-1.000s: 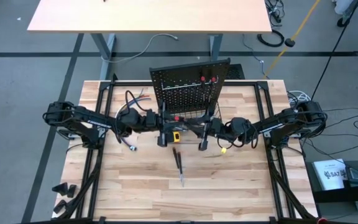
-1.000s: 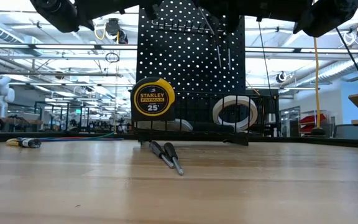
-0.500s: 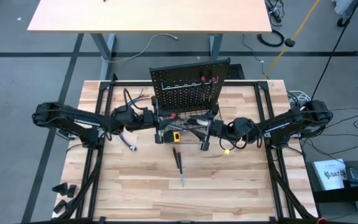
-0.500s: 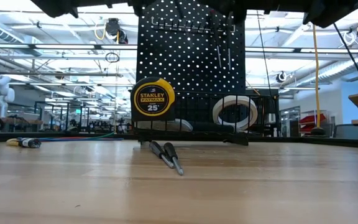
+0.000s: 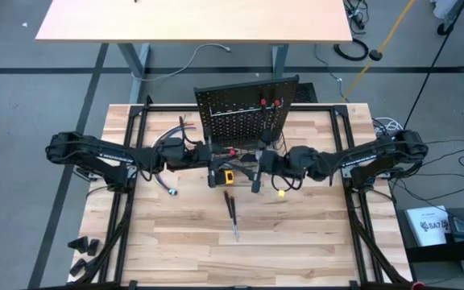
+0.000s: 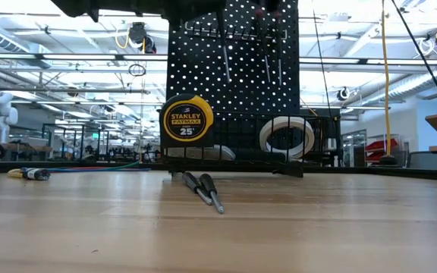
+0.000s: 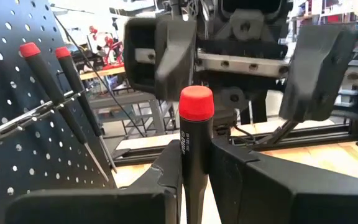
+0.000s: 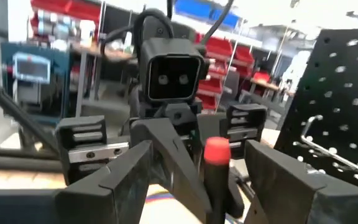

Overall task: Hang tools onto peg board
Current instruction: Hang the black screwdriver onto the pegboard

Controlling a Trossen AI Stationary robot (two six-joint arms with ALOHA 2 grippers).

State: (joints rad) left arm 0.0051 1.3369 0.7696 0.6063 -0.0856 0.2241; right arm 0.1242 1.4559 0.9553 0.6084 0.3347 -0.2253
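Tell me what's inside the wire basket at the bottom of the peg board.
In the wire basket sits a white tape roll, and a yellow tape measure hangs on the outside of the basket's front. A grey shape lies low along the basket floor between them; it is too hidden behind the wires to identify.

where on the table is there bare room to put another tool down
The near half of the table, in front of the two loose screwdrivers, is bare. The far left corner has cables in it. It is crowded at the peg board's foot, where the left gripper, right gripper and tape measure bunch up.
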